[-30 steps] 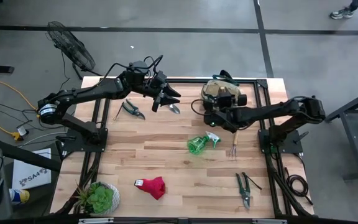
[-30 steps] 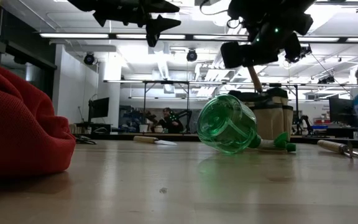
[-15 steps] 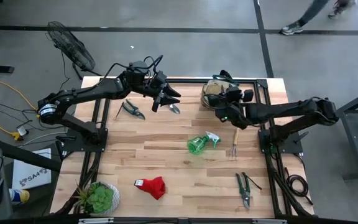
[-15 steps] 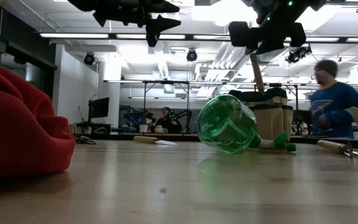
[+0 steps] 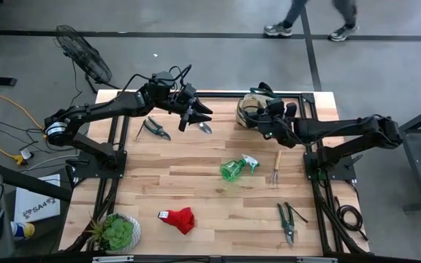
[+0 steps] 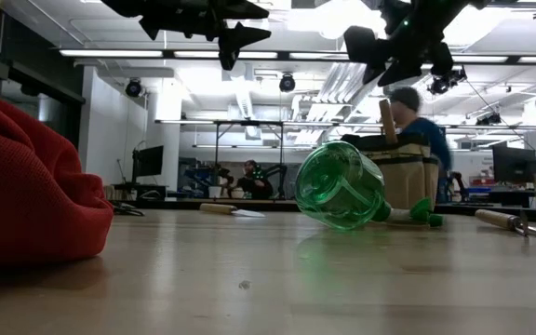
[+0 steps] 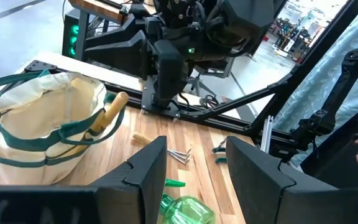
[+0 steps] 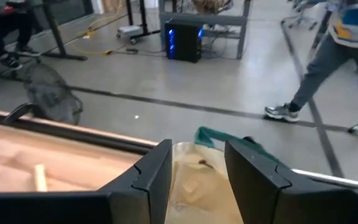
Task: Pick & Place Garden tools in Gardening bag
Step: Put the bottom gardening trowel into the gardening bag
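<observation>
Nearest edge of table: red glove (image 5: 179, 219) lying loose, potted plant (image 5: 115, 232) at the left corner (not a tool, leave it), near shears (image 5: 287, 223) toward the right corner. None of these bagged yet.

Mid table: green spray bottle (image 5: 234, 169) on its side, fork (image 5: 276, 168) just beside it to the right, apart from it. Both loose.

Far side, left: far shears (image 5: 156, 129) and a small trowel (image 5: 205, 128) flat on the wood. Left gripper (image 5: 196, 117) hangs above the table near the trowel, fingers apart w/ nothing between them, touching nothing. Looks like waiting.

Far side, right: gardening bag (image 5: 248, 108) upright at the back edge. Wooden handle (image 7: 112, 107) leans against its rim from inside, so at least one tool is in. Right gripper (image 5: 267, 120) directly over the bag mouth, fingers spread in the wrist view, empty, no contact w/ canvas.

Step, as judged: drop-off end of one pick & place cycle, approx. one item in, six out.

Next move calls for: lifting the right gripper clear of the bag's loop handles, then reaching for the closest loose tool, prob. fork or spray bottle. Fork lies flat, so needs a low pinch across the handle; bottle is round, may roll.
</observation>
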Controlling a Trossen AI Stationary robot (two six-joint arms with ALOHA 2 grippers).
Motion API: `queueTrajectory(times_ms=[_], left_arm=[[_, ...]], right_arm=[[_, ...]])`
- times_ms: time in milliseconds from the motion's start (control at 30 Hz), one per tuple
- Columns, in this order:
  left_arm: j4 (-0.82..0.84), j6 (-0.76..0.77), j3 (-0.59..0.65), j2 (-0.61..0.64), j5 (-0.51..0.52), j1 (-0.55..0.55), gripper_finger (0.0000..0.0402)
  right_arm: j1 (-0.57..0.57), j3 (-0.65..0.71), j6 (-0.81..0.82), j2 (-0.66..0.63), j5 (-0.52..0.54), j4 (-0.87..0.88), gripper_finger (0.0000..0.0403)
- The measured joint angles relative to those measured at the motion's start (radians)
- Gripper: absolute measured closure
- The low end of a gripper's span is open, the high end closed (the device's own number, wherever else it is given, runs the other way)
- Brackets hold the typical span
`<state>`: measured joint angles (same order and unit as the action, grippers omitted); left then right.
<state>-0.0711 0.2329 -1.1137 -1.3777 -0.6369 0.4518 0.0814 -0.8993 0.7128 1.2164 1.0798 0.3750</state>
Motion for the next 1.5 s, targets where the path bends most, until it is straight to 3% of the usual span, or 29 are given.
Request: queueTrajectory(times_ms=[200, 467, 667, 1067, 1300, 1500], left_arm=[[0.007, 0.000, 0.000, 0.000, 0.000, 0.000, 0.0238], [0.024, 0.000, 0.000, 0.000, 0.001, 0.000, 0.0238], [0.023, 0.000, 0.000, 0.000, 0.001, 0.000, 0.0238], [0.029, 0.000, 0.000, 0.000, -0.003, 0.000, 0.0238], [0.029, 0.000, 0.000, 0.000, -0.004, 0.000, 0.0238], [0.029, 0.000, 0.000, 0.000, -0.003, 0.000, 0.0238]], right_arm=[[-0.012, 0.000, 0.001, -0.047, -0.065, 0.001, 0.0283], [-0.023, 0.000, 0.066, -0.150, -0.249, 0.070, 0.0393], [-0.023, 0.000, 0.140, -0.148, -0.430, 0.181, 0.0400], [-0.023, 0.000, 0.109, -0.130, -0.652, 0.247, 0.0400], [-0.052, 0.000, 0.139, -0.129, -0.610, 0.406, 0.0400], [-0.063, 0.000, 0.006, -0.123, -0.588, 0.406, 0.0400]])
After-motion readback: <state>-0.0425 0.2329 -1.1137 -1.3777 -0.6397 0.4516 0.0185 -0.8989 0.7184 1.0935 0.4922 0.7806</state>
